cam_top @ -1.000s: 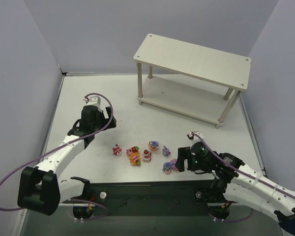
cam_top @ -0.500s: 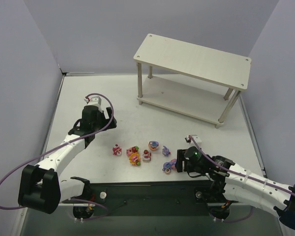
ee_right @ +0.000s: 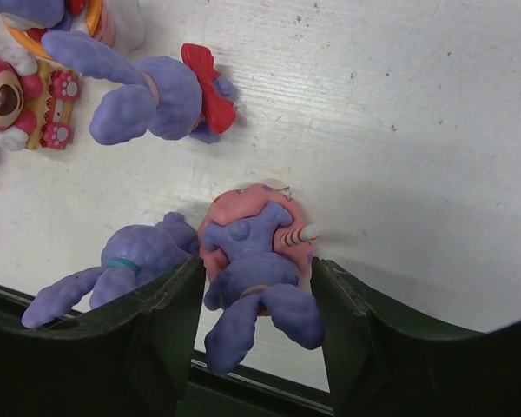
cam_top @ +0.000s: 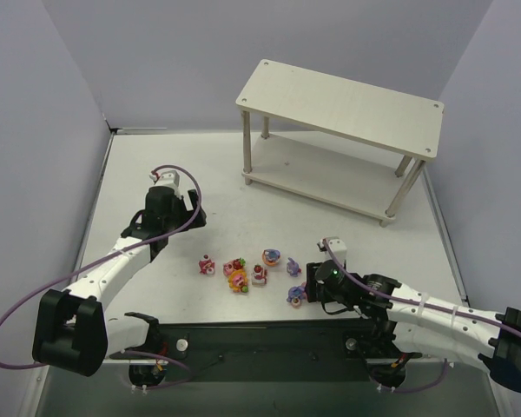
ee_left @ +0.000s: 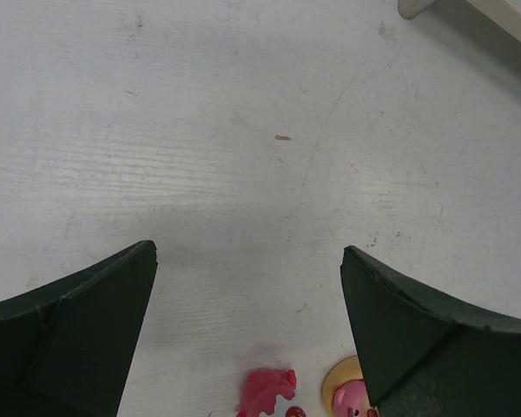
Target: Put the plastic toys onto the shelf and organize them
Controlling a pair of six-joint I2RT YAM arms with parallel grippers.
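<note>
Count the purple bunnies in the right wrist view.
3: bunny with a red bow, top centre; bunny lower left; bunny on a pink base between the right hand's fingers. A cut-off purple shape top left may be a fourth.

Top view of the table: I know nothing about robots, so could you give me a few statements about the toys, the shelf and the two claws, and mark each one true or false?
1. The pale wooden two-tier shelf carries none of the small plastic toys. True.
2. The left gripper holds a red toy. False: its jaws stand wide open over the white table, with nothing between them.
3. The right gripper has a purple long-eared bunny on a pink base between its jaws. True.
4. The toys lie behind the shelf. False: they lie on the table, between the shelf and the arm bases.
</note>
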